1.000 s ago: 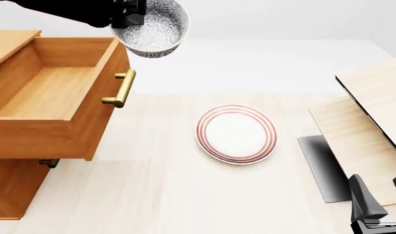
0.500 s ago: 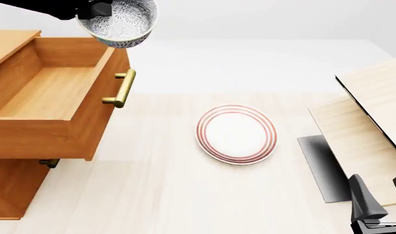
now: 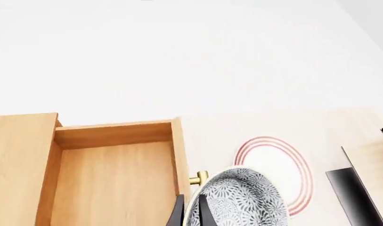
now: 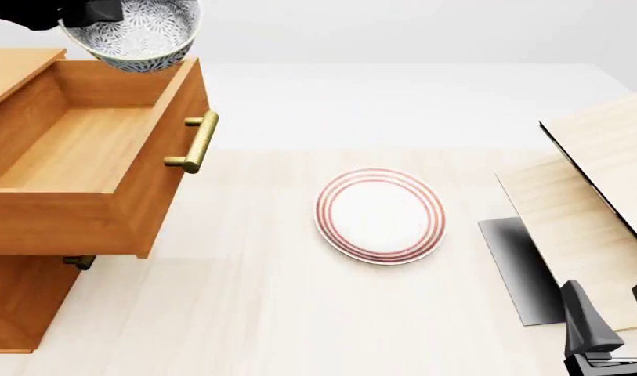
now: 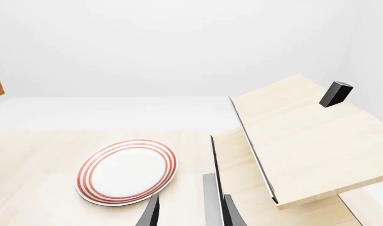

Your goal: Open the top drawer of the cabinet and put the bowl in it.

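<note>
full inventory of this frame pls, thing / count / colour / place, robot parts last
cabinet: 1, orange-brown wood, table's left side
top drawer: 1, orange-brown, light wood inside, pulled open, nothing in it
brass handles: 1 on the top drawer, part of another below
bowl: 1, white with dark grey-blue pattern, held above the drawer's far right corner
plate: 1, white with red rings, table centre
light-wood panels: several, pale, right side
table: 1, pale wood
left gripper: black, shut on bowl rim
right gripper: open, holding nothing, low at right
</note>
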`<control>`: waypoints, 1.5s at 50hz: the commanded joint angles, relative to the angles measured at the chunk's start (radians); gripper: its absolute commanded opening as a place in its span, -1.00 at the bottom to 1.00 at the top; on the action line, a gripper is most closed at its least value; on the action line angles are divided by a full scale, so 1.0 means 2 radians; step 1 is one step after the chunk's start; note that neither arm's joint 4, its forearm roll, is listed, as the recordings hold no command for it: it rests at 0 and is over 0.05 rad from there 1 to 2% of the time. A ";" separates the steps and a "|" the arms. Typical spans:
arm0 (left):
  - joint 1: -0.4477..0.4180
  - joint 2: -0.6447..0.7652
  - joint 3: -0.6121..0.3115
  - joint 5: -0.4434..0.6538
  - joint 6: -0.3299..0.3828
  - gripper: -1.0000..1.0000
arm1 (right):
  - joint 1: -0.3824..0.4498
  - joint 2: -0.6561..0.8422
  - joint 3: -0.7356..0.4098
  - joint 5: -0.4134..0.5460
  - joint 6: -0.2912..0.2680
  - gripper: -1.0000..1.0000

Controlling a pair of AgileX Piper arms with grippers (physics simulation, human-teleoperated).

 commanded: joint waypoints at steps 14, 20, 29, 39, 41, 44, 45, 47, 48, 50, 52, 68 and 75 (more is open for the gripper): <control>0.070 -0.058 0.039 0.004 -0.006 -1.00 | 0.000 0.000 0.000 0.000 0.000 1.00; 0.081 -0.067 0.058 -0.006 -0.011 -1.00 | 0.000 -0.001 0.000 0.000 0.000 1.00; 0.094 -0.075 0.077 -0.014 -0.017 -1.00 | 0.000 -0.001 0.000 0.000 0.000 1.00; 0.102 -0.079 0.100 -0.028 -0.023 -1.00 | 0.000 0.000 0.000 0.000 0.000 1.00; 0.104 -0.079 0.103 -0.031 -0.024 -1.00 | 0.000 -0.001 0.000 0.000 0.000 1.00; 0.109 -0.080 0.111 -0.036 -0.025 -1.00 | 0.000 0.000 0.000 0.000 0.000 1.00; 0.111 -0.080 0.116 -0.038 -0.027 -1.00 | 0.000 -0.001 0.000 0.000 0.000 1.00; 0.112 -0.080 0.119 -0.041 -0.028 -1.00 | 0.000 0.000 0.000 0.000 0.000 1.00; 0.116 -0.079 0.121 -0.042 -0.027 -1.00 | 0.000 0.000 0.000 0.000 0.000 1.00; 0.118 -0.078 0.124 -0.045 -0.027 -1.00 | 0.000 -0.001 0.000 0.000 0.000 1.00; 0.119 -0.078 0.124 -0.046 -0.028 -1.00 | 0.000 0.000 0.000 0.000 0.000 1.00; 0.129 -0.064 0.141 -0.068 -0.033 -1.00 | 0.000 0.000 0.000 0.000 0.000 1.00; 0.133 -0.061 0.144 -0.072 -0.034 -1.00 | 0.000 -0.001 0.000 0.000 0.000 1.00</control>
